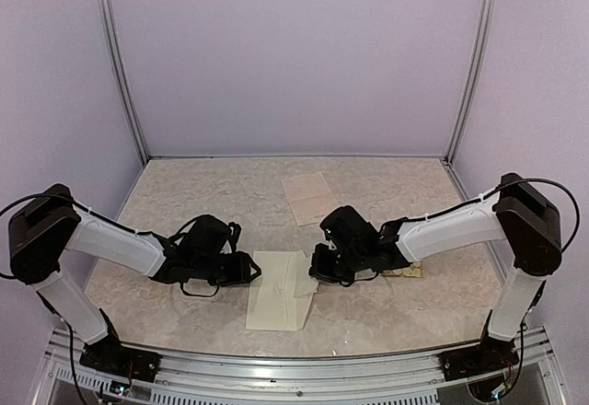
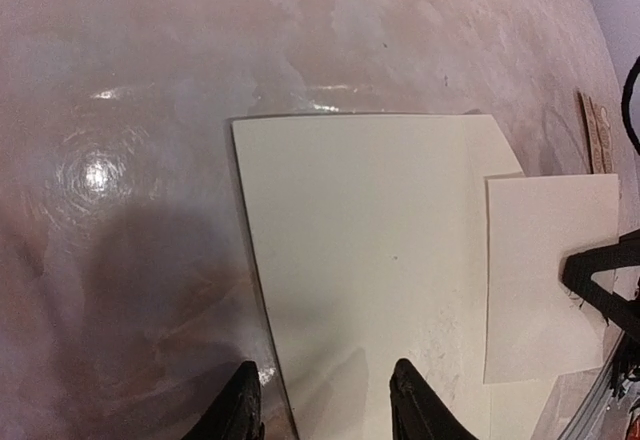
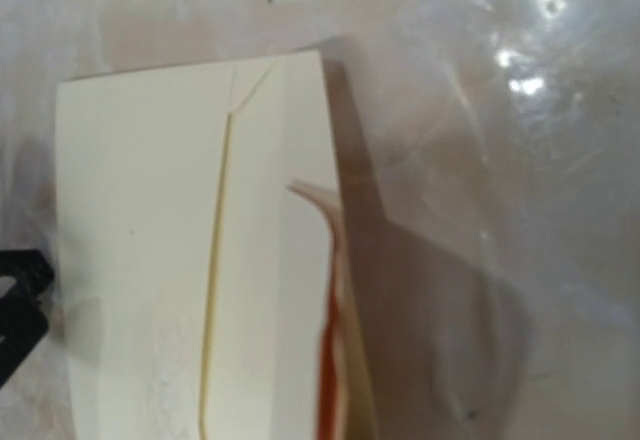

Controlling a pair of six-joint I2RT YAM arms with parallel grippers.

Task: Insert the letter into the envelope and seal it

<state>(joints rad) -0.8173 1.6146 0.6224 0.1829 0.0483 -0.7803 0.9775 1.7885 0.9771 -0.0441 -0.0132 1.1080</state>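
**Both grippers low at the two ends of the envelope**

The left arm rises from its base at the near left, bends at the elbow and reaches down toward the middle of the table. The table surface is glossy, with a marbled beige-pink pattern. The left gripper is low at the left end of the envelope. In the left wrist view its black fingers are spread apart and grasp nothing. One is at the envelope's edge and the other is over the paper.

The envelope is smooth cream paper and lies flat on the near middle of the table, between the two grippers. A paler rectangular sheet, the letter, overlaps its right end. Whether any part of the letter is inside, I cannot tell.

On the far side lies a pinkish sheet, well apart from the envelope.

The right arm mirrors the left one and comes down from the right. The right gripper is at the right end of the envelope, over the letter. The right wrist view is blurred, but the gripper's fingers are clenched. Just beside this arm, on its near side, lies a small tan sticker sheet.
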